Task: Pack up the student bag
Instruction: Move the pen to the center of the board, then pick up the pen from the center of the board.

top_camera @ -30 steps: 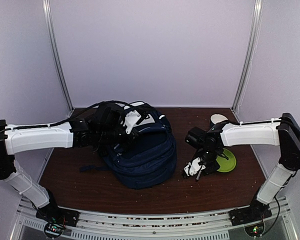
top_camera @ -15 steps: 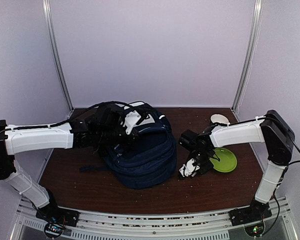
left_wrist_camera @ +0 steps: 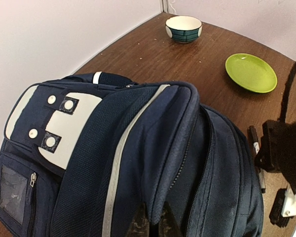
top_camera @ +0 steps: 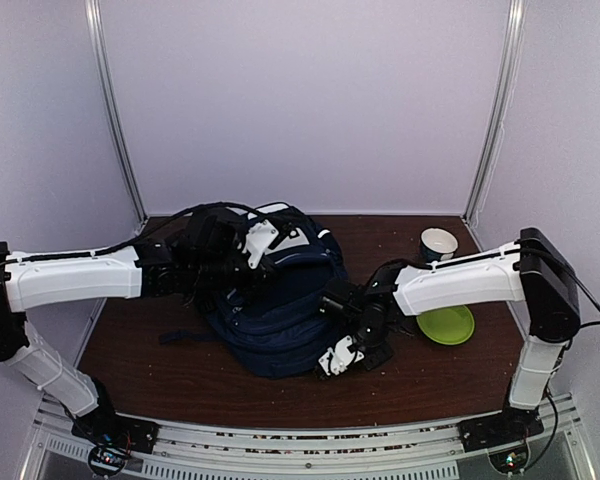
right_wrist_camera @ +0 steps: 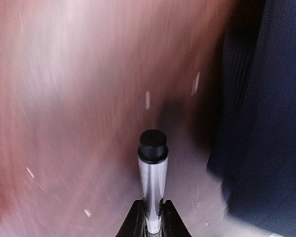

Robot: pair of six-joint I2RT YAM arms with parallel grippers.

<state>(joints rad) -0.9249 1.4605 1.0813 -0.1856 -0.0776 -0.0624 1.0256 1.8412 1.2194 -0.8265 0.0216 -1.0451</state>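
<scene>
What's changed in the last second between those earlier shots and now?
The right gripper swung left from beside the green plate to the near right edge of the student bag, and is shut on a silver black-capped pen. The left gripper stayed clamped on the bag's top flap; bag, plate and bowl did not move.

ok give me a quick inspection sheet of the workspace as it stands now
surface: brown wooden table, pale specks scattered on it
job's things: student bag lying left of centre, zip opening showing under the held flap
clutter: green plate and bowl right of the bag, both empty
end effectors: left end effector shut on the bag's flap; right end effector shut on a silver pen, low beside the bag
cables: black cable looping over the left arm's wrist
surroundings: pale walls, metal uprights in the far corners
</scene>
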